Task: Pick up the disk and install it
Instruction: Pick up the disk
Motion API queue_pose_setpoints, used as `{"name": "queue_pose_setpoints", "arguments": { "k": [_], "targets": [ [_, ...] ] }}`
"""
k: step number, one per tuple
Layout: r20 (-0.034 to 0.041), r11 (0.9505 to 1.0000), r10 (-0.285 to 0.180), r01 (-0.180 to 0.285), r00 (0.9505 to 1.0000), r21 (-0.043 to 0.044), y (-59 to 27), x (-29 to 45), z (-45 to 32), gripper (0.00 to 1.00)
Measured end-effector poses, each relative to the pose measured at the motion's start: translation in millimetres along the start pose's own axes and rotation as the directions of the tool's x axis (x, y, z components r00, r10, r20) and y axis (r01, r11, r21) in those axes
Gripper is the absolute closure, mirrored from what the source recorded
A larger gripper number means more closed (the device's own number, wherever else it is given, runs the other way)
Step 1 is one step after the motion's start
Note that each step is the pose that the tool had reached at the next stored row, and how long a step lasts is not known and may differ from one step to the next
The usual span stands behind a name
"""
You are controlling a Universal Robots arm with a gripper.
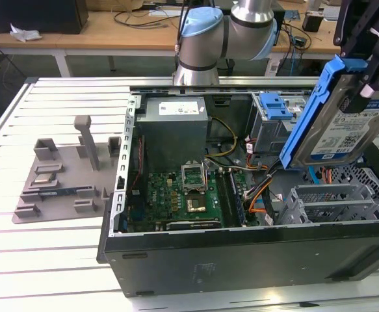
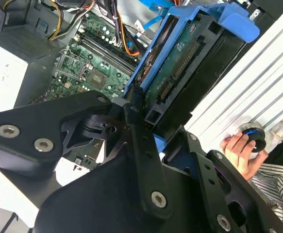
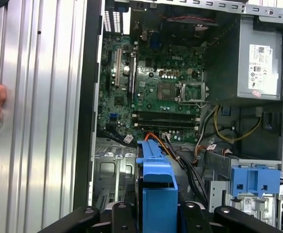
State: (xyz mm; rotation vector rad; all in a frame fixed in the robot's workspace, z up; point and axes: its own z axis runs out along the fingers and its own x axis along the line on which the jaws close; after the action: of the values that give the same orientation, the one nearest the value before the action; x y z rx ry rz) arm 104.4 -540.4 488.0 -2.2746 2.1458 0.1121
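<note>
Hand (image 2: 153,127) pinching disk (image 1: 345,123) | disk tilted, above open computer case (image 1: 241,260)

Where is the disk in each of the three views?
Exterior view: the disk, tilted, at the exterior view's right above the computer case.
Second wrist view: the disk edge-on, connectors showing, beside the motherboard.
First wrist view: its blue rail end, nearest the camera.
Shared landmark: the motherboard.

The silver-grey disk (image 1: 357,120) has blue side rails (image 1: 306,117); the motherboard (image 1: 169,195) is green.
</note>
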Motion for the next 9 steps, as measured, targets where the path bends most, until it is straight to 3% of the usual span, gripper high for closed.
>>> {"name": "queue_pose_setpoints", "arguments": {
  "k": [9],
  "targets": [
    [-0.0002, 0.9997, 0.023, -0.023, 0.9997, 0.0013, -9.7, 1.0, 5.6, 0.63]
  ]
}}
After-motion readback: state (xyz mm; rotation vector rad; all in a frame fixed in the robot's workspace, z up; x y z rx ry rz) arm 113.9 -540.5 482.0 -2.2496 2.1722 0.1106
